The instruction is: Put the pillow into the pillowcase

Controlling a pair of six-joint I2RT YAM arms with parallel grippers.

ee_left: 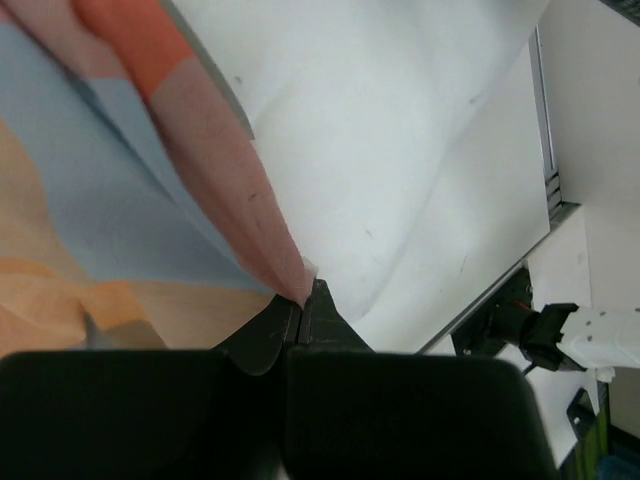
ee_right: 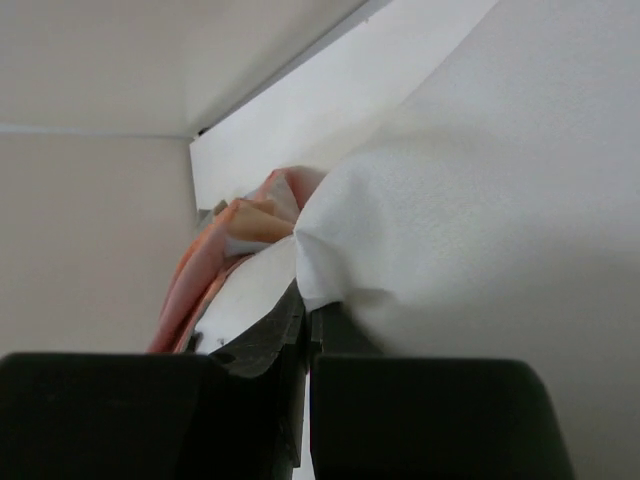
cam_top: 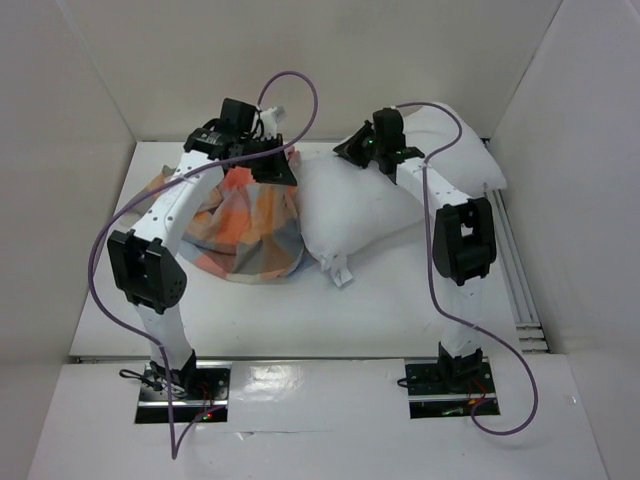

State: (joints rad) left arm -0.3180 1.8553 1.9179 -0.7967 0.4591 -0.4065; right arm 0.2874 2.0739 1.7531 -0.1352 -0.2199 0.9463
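My left gripper pinches shut on pillowcase edge, right gripper clamps pillow fabric; I should lift edge wide, feed pillow in slowly.

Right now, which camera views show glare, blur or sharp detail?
Top external: sharp, with glare on the glossy white table at its near edge. Left wrist: the thin checked fabric pillowcase looks soft, too close. Right wrist: the plump white stuffed pillow shows fine texture.
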